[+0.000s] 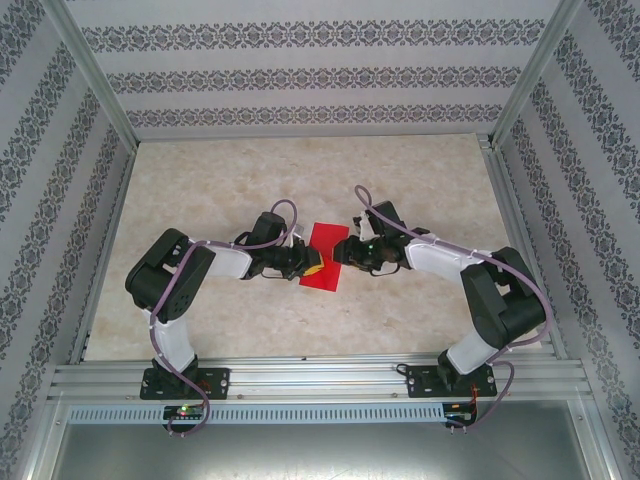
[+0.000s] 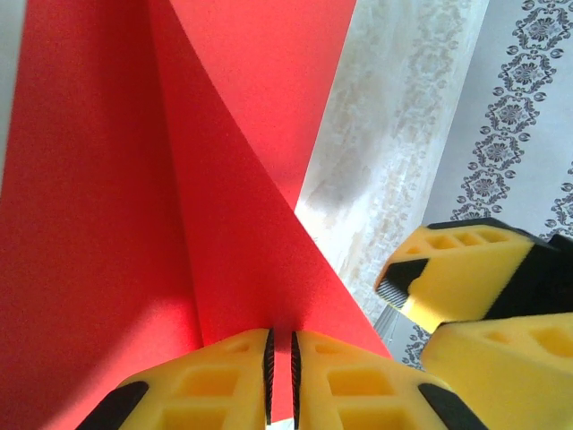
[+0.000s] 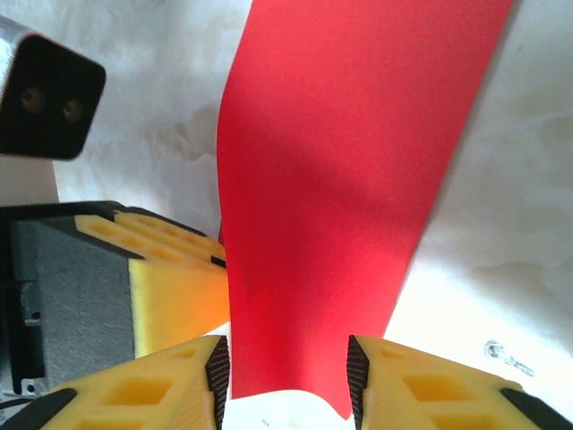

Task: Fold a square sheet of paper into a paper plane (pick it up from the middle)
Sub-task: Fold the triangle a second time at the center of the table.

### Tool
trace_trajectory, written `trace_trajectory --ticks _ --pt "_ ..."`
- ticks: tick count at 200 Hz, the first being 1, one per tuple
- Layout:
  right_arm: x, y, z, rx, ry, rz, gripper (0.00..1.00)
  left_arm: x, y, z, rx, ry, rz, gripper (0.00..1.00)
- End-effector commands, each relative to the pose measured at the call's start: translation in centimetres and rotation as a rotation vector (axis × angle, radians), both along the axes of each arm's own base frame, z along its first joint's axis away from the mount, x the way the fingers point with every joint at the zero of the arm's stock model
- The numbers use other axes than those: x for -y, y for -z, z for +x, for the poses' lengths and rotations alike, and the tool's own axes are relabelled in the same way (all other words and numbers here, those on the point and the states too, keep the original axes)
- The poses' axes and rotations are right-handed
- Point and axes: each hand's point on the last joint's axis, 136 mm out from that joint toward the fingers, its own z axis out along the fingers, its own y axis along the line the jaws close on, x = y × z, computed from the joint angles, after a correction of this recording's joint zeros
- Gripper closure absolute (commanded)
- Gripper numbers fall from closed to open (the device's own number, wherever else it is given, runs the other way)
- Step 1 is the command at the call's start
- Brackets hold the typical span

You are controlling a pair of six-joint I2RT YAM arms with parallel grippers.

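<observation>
At the centre of the table (image 1: 300, 180), the red sheet of paper (image 1: 325, 258) lies partly folded, with a diagonal crease, between the two grippers. Left gripper (image 2: 281, 358): fingers clenched on a folded edge of the sheet. Right gripper (image 3: 285, 367): fingers spread apart, one pad on either side of the sheet's end

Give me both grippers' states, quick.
Left gripper: shut on the paper.
Right gripper: open, fingers astride the paper's end, not clamping.

Bowed red sheet (image 3: 340, 179) sits between right gripper's (image 3: 288, 385) fingers — parted.
</observation>
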Motion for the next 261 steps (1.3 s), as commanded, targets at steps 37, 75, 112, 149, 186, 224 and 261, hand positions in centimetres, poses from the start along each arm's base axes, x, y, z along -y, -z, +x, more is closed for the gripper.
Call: trace_trajectory --ticks 37,75,112,149,186,224,261 --pt "-2.5 0.0 -0.8 -0.002 -0.092 0.059 0.60 0.8 -0.6 0.5 0.030 0.008 -0.016 0.83" --pt "-2.2 0.6 -0.6 -0.011 -0.083 0.036 0.72 0.7 -0.6 0.4 0.030 0.008 -0.016 0.83" --pt "-1.4 1.2 0.1 -0.013 -0.067 -0.005 0.89 0.9 -1.2 0.4 0.041 0.014 -0.026 0.83" --pt "-0.9 1.8 0.5 -0.014 -0.077 -0.036 0.93 1.2 -2.2 0.6 0.065 0.026 -0.041 0.81" --pt "-0.5 3.0 0.7 -0.042 -0.084 -0.078 0.93 1.4 -2.5 1.1 0.078 0.024 -0.039 0.81" --pt "-0.1 3.6 0.8 -0.054 -0.084 -0.104 0.92 1.6 -2.4 1.3 0.075 0.028 -0.036 0.81" --pt "0.1 3.8 0.7 -0.061 -0.094 -0.120 0.90 1.9 -2.3 1.5 0.074 0.040 -0.028 0.81"
